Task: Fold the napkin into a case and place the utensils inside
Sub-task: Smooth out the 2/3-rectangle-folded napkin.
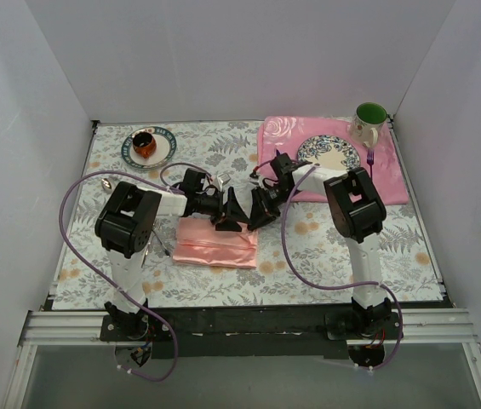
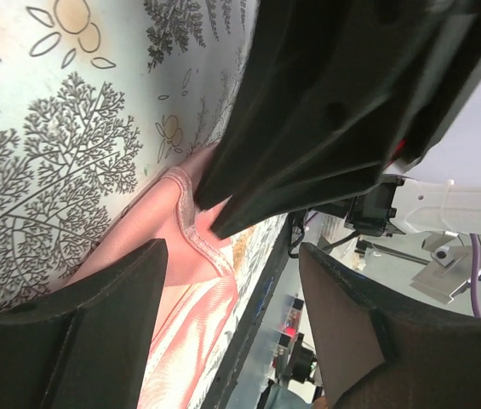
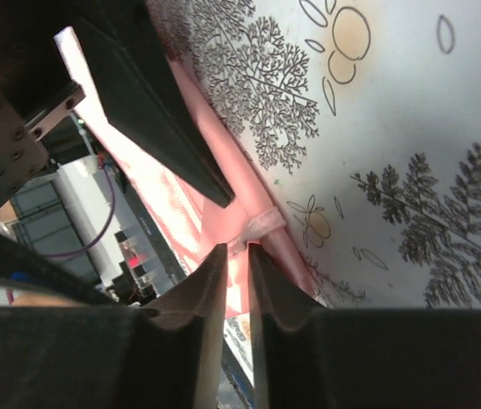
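The salmon-pink napkin (image 1: 217, 244) lies folded into an oblong on the floral cloth, mid-table. Both grippers hang over its far edge, tips close together. My left gripper (image 1: 228, 220) is open wide and empty; the napkin's hemmed corner (image 2: 191, 256) shows between its fingers (image 2: 95, 332). My right gripper (image 1: 258, 211) has its jaws nearly together with their tips on the napkin's hem (image 3: 261, 223), letting go of the cloth edge. A thin silver utensil (image 1: 162, 246) lies left of the napkin, partly hidden by the left arm. Another shiny piece (image 1: 220, 180) lies behind the left wrist.
A rose-patterned pink placemat (image 1: 393, 183) lies at the back right with a patterned plate (image 1: 329, 153), a green mug (image 1: 370, 119) and a purple fork (image 1: 370, 158). A saucer with a brown cup (image 1: 148, 146) stands at the back left. White walls enclose the table.
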{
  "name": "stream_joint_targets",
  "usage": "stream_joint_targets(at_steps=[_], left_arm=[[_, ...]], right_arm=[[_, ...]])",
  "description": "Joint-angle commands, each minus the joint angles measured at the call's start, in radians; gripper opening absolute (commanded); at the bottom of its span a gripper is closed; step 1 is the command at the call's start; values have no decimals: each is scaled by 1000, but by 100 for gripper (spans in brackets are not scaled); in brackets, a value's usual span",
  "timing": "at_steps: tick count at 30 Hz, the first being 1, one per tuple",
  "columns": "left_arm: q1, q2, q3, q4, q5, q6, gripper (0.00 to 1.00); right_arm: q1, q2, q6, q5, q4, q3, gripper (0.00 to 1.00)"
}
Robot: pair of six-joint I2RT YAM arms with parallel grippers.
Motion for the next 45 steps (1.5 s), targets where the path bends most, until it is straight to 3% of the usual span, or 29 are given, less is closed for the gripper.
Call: stream_joint_targets(at_steps=[1, 5, 6, 7, 14, 15, 16, 17, 18, 20, 29, 45], left_arm=[[24, 26, 1, -50, -64, 37, 63], [24, 32, 5, -50, -64, 34, 63], [24, 33, 6, -50, -64, 36, 63], [24, 33, 6, -50, -67, 36, 63], [23, 39, 6, -48, -70, 34, 63], [24, 41, 6, -52, -70, 34, 63], [24, 41, 4, -50, -70, 31, 63], [24, 41, 2, -49, -70, 30, 63], [24, 41, 1, -48, -67, 30, 63], [24, 43, -2, -44, -67, 24, 63], [24, 35, -7, -48, -69, 30, 63], [24, 29, -11, -52, -79, 34, 63]], right_arm=[[-55, -141, -47, -115, 19, -3, 30], [-91, -282, 3, -224, 205, -126, 41], [-88, -325, 16, -229, 226, -163, 50], [-82, -342, 37, -255, 303, -180, 52], [-5, -373, 198, -212, 501, -241, 74], [1, -388, 290, -200, 545, -264, 82], [3, -403, 350, -168, 634, -359, 90], [3, -425, 441, -148, 861, -420, 95], [3, -466, 606, -131, 986, -498, 99], [6, -509, 726, -61, 1229, -655, 99], [29, -503, 927, 42, 1592, -836, 99], [107, -410, 869, 133, 1405, -748, 99]])
